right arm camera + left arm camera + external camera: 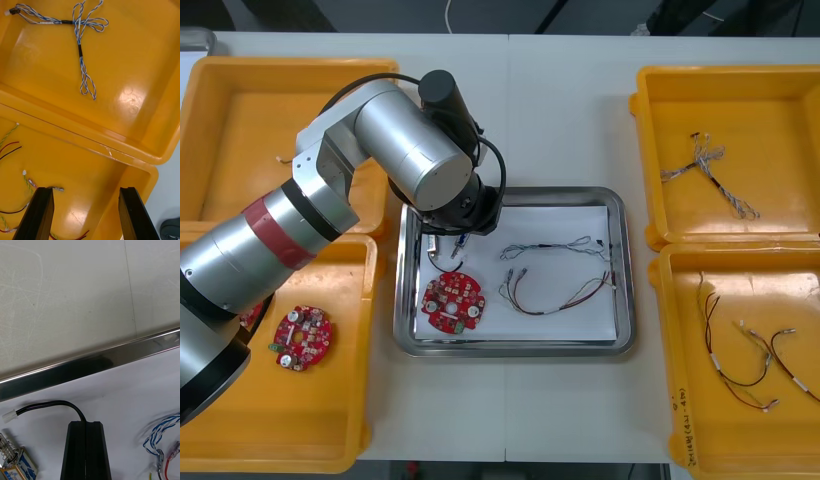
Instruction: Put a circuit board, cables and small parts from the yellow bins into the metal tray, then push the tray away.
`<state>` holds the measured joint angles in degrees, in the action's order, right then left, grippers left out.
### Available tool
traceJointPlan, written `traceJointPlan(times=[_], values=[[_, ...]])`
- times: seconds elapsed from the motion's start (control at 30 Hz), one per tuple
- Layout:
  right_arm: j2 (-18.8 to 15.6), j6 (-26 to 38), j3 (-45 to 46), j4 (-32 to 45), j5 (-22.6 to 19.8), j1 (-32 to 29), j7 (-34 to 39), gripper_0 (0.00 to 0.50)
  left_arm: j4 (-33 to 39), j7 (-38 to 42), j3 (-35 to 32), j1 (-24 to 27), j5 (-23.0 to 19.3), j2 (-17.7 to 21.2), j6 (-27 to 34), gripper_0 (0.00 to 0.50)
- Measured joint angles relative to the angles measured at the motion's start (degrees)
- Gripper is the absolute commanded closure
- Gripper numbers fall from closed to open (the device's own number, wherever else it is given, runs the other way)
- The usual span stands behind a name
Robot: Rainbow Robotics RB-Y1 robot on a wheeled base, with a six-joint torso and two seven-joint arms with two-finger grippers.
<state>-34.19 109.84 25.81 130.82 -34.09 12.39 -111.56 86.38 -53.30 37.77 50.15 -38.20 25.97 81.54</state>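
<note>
My left gripper [459, 240] hangs over the far-left part of the metal tray [510, 346], which is white inside. In the left wrist view its fingers [85, 450] stand together, and a thin black cable [56, 404] with a white plug runs into their tips. A small metal part [15, 462] lies on the white floor beside them. A round red circuit board [452, 302], a twisted blue and white cable [552, 246] and a red and yellow cable [555, 296] lie in the tray. My right gripper [85, 195] is open over the right-hand bins.
The near-left yellow bin [340, 420] holds red circuit boards [302, 337]. Blue and white cables [710, 175] lie in the far-right bin, red and black cables [745, 350] in the near-right bin. The left arm's bulky elbow [405, 140] reaches across the far-left bin.
</note>
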Motion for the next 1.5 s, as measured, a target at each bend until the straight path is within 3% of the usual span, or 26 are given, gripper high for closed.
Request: traceJointPlan(times=[0.07,0.17,0.2,0.47,0.77,1.1,1.33,1.5], values=[[0.0,0.0,0.16,0.1,0.0,-0.77,0.71,0.0,-0.04,0.0,0.0,0.0,0.01,0.0,-0.01,0.166],[0.0,0.0,0.48,0.11,0.0,-1.87,1.93,0.0,-0.05,0.0,0.0,0.0,0.04,-0.01,-0.05,0.018],[0.0,0.0,0.6,0.11,0.0,-2.19,1.96,0.0,-0.05,0.0,0.0,0.01,0.05,-0.01,-0.08,0.0],[-0.01,0.0,1.01,0.21,0.01,-4.04,2.03,0.0,0.05,0.0,-0.1,0.14,0.11,-0.02,0.61,0.0],[0.01,0.0,1.65,0.24,-0.08,-5.66,3.56,0.0,4.26,0.0,-3.58,0.21,0.09,-0.02,7.8,0.0],[2.03,0.0,4.51,0.27,-0.32,-6.35,7.88,0.0,9.61,0.0,-12.22,0.21,-1.19,0.0,17.4,0.0],[3.35,0.0,4.6,0.91,-1.31,-7.23,15.7,0.0,14.47,0.0,-18.21,0.16,-2.49,0.54,26.09,0.0],[4.38,0.0,4.6,1.48,-2.32,-8.06,18.36,0.0,19.62,0.0,-22.49,-0.88,-3.75,2.19,27.97,0.0]])
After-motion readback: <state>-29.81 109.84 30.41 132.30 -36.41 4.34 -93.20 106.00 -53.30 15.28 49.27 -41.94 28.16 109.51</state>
